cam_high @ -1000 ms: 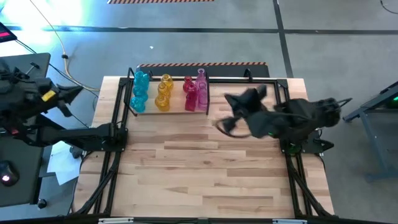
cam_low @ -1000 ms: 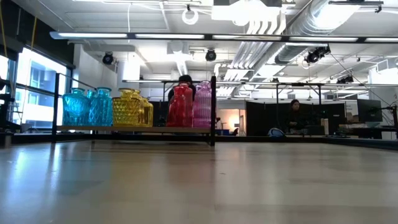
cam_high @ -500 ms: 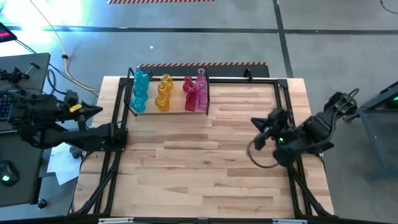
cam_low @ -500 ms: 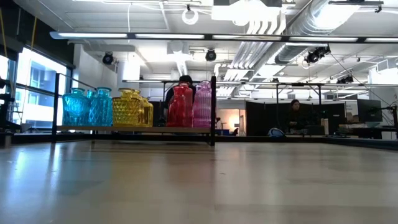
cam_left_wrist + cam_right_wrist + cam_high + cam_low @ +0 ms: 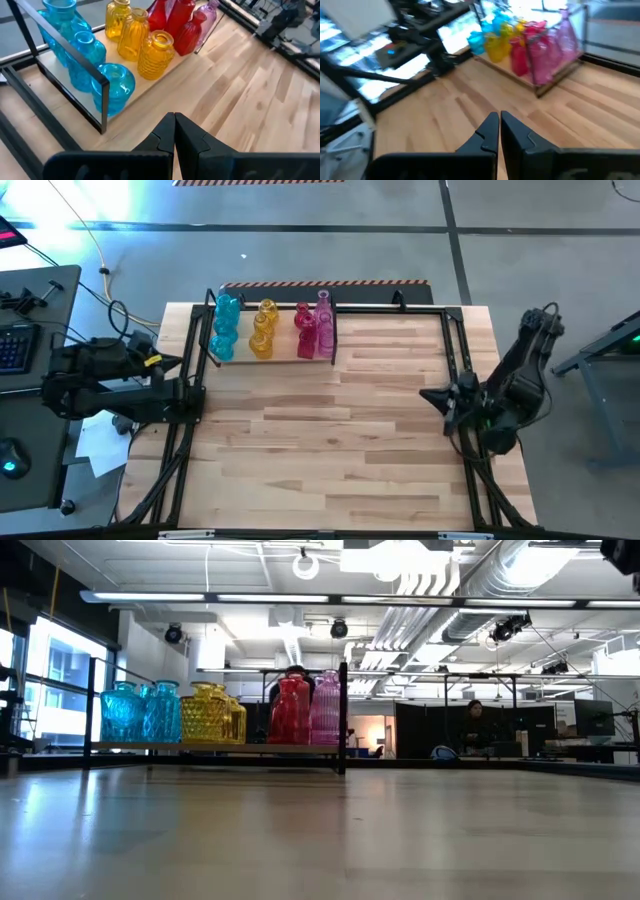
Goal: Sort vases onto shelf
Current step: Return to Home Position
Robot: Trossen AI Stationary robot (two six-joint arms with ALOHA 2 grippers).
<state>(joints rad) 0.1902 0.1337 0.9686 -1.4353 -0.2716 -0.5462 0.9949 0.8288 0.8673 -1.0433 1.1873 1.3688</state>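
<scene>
Jaws pressed shut and empty on both sides: left gripper (image 5: 174, 136) and right gripper (image 5: 499, 131) alike, fingers touching in each wrist view. As for the right gripper, now folded back at the right edge of the table (image 5: 330, 450), middle right of the high view; a second ago stretched out near the shelf (image 5: 285, 359), half a second ago only partway back. As for the left gripper, tucked at the table's left edge, middle left of the frame, a little closer in than a second ago. No change on the shelf at upper left of centre: cyan vases (image 5: 225, 327), yellow vases (image 5: 264, 330), red vases (image 5: 304, 330) and pink vases (image 5: 324, 320) in rows by colour, left to right, same as a second ago in the low view. No vase visible off the shelf. Reads as sorting done, with only the retreat to rest left, and that nearly complete for both arms.
</scene>
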